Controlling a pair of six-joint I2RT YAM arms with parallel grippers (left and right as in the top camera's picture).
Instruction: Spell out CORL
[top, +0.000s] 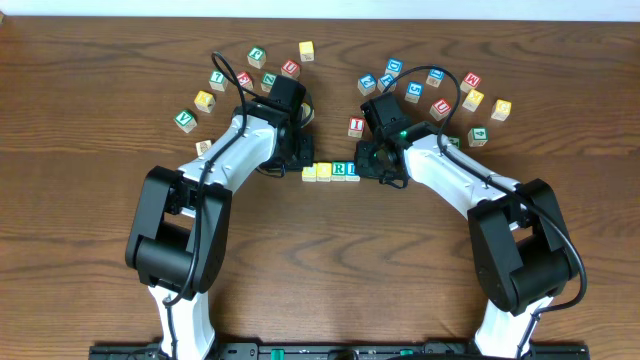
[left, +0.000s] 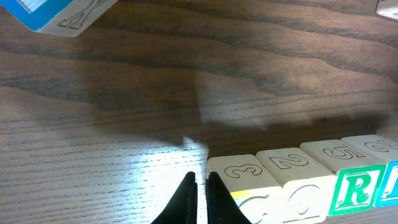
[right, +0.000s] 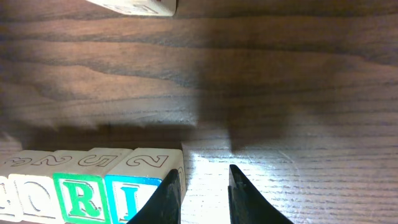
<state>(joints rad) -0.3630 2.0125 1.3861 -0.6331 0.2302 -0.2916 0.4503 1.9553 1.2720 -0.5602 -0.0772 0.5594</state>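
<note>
Four cubes stand side by side in a row at the table's middle: two yellow-faced cubes (top: 309, 172) (top: 324, 171), the green R cube (top: 339, 170) and the blue L cube (top: 351, 169). My left gripper (left: 199, 177) is shut and empty, its tips on the table just left of the first yellow cube (left: 239, 174). At the row's other end my right gripper (right: 203, 174) is open with only bare wood between its fingers. Its left finger lies against the L cube's (right: 134, 193) outer side. The R cube (right: 81, 196) sits beside the L cube.
Loose letter cubes (top: 440, 100) lie scattered behind the left arm (top: 215, 80) and behind the right arm. A red-lettered cube (top: 355, 126) stands just behind the row. Both arms reach in from the near edge.
</note>
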